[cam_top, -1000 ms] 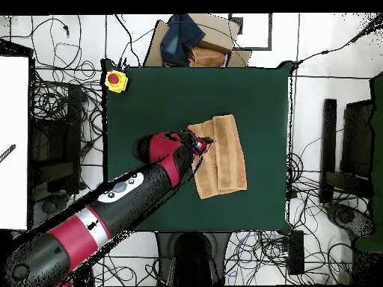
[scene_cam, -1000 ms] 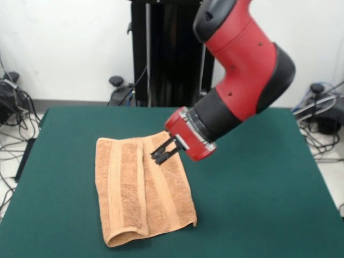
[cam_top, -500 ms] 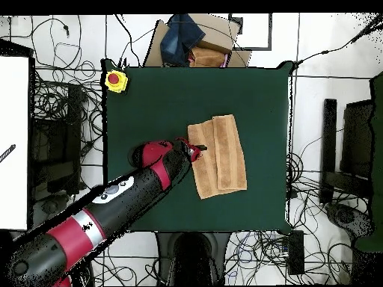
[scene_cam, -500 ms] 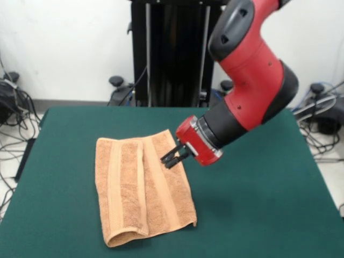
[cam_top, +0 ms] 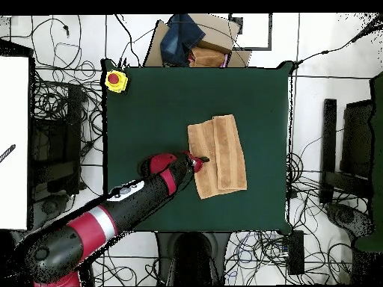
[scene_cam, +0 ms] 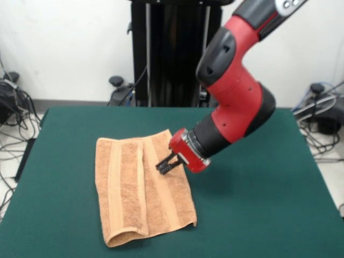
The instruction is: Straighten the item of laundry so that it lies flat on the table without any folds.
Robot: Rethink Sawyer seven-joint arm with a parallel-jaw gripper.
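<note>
The item of laundry (scene_cam: 126, 188), a tan-orange towel, lies on the green table (scene_cam: 258, 215) left of centre. Its left part is doubled over the middle, with the flap's edge running down the towel and a rolled fold at the near left corner. My gripper (scene_cam: 165, 165) angles down over the towel's right half, near its far right edge. It is open by a narrow gap and holds nothing. I cannot tell whether the tips touch the cloth. In the overhead view the gripper (cam_top: 203, 159) points at the towel (cam_top: 224, 161) from its left edge.
A yellow box with a red button (cam_top: 114, 80) sits at one table corner. A cardboard box with dark cloth (cam_top: 196, 41) stands just off the table's edge. Cables lie on the floor around the table (cam_top: 149, 105).
The gripper drew back from the towel toward the right of the front view, then came down and left again over the towel's right half. The towel has not moved.
</note>
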